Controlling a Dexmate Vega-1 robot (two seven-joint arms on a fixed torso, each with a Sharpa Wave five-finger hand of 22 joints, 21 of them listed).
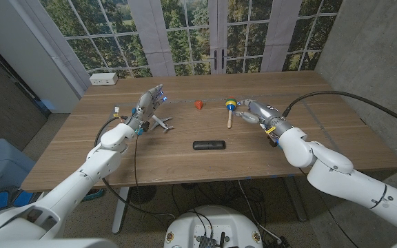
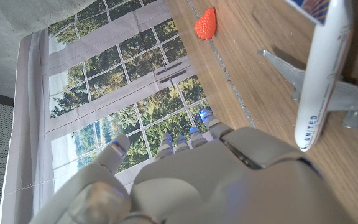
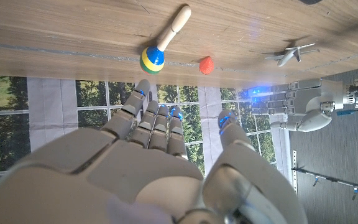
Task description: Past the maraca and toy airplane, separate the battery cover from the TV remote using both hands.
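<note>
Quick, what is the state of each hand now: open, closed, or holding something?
Left hand: open, holding nothing, raised beside the toy airplane.
Right hand: open, holding nothing, near the maraca.

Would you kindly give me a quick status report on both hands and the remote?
Left hand and right hand open, holding nothing. Black oblong TV remote untouched on wooden table, cover on. White toy airplane by left hand, wooden-handled maraca by right.
</note>
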